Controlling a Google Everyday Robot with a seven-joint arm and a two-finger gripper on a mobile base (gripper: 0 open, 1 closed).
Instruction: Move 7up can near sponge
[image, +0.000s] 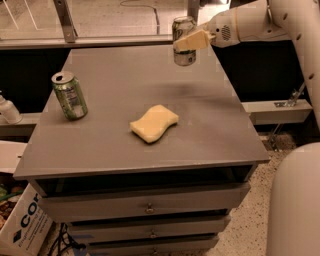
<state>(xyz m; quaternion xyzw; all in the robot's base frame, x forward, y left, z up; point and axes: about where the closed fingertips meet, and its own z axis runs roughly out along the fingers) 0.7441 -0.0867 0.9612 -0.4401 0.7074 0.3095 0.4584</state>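
Observation:
The 7up can (183, 36), pale silver with a silver top, hangs in the air above the far right part of the grey table (115, 85). My gripper (187, 41) comes in from the right on a white arm and is shut on the 7up can, with one cream finger (192, 40) across its front. The sponge (154, 122), flat and pale yellow with a wavy outline, lies near the middle of the table, well in front of and below the can.
A mostly green can (69, 95) stands upright near the table's left edge. A white bottle (7, 110) sits off the table at the far left. A cardboard box (22, 225) is on the floor at the lower left. Drawers (147, 206) are below the tabletop.

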